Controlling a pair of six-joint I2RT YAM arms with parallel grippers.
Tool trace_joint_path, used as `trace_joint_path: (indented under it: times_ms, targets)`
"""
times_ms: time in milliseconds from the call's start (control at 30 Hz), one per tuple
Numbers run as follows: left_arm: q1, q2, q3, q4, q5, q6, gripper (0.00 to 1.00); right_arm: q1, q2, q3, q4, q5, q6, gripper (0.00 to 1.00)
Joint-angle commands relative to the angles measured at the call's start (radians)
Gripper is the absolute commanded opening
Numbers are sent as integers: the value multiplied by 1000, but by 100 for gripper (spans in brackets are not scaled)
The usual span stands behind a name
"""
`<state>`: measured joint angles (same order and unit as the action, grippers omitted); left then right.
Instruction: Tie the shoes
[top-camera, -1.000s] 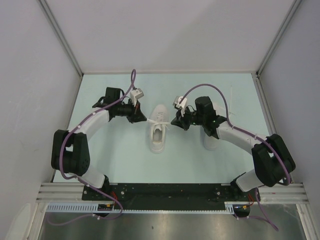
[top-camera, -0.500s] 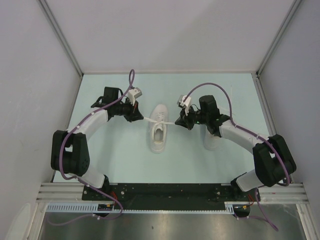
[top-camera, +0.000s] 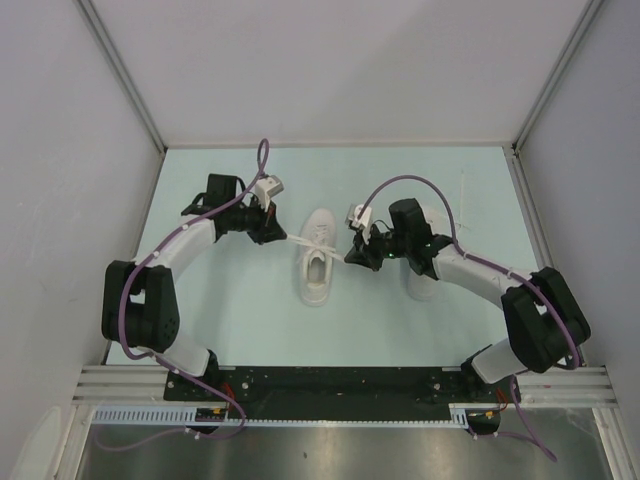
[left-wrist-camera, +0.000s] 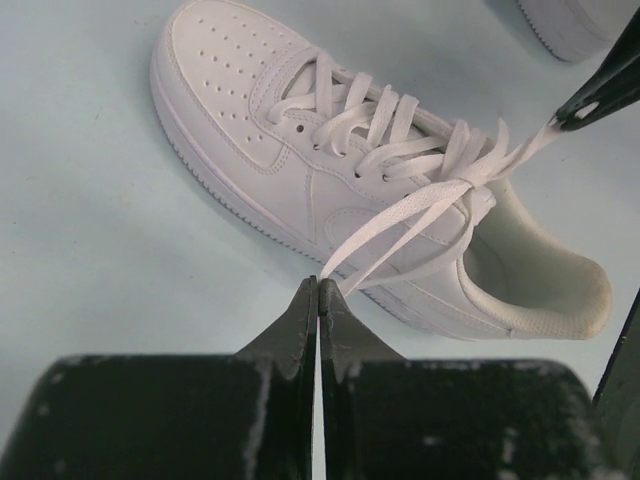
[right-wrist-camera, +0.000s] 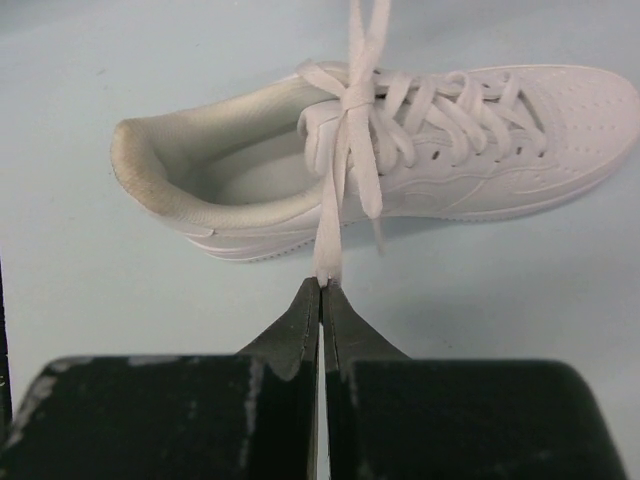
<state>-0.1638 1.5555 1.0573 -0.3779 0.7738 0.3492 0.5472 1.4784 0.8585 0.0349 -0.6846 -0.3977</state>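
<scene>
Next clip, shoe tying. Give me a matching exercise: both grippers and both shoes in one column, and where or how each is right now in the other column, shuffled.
Column 1:
1. left gripper
2. right gripper
3. middle shoe
4. second shoe

Column 2:
A. partly hidden under the right arm
B. shut on a lace, right of the middle shoe
C. shut on a lace, left of the middle shoe
D. lies between the two grippers

Pairs: 1-C; 2-B; 3-D; 4-A
</scene>
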Motion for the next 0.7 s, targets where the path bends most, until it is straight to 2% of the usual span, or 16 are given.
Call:
trace_joint_path:
  times_ms: [0, 67, 133, 167, 267, 500, 667]
  targets:
    - [9, -17, 20, 33, 76, 8, 0, 26, 40, -12, 11, -15, -24, 0]
    - [3, -20, 21, 43, 97, 13, 0, 36, 54, -12, 14, -16, -35, 0]
    - [-6, -20, 29, 56, 122, 19, 0, 37, 60, -7, 10, -21, -33, 16]
    - [-11, -20, 32, 59, 131, 23, 0, 36, 59, -4, 5, -27, -24, 28]
    - [-28, -20, 47, 62, 139, 39, 0, 22, 37, 22, -4, -38, 17, 43]
    - [-46, -8, 82, 60, 137, 85, 0, -38, 19, 86, 48, -104, 118, 46]
    - [-45, -11, 92, 57, 133, 114, 0, -47, 88, 128, 120, -128, 187, 42]
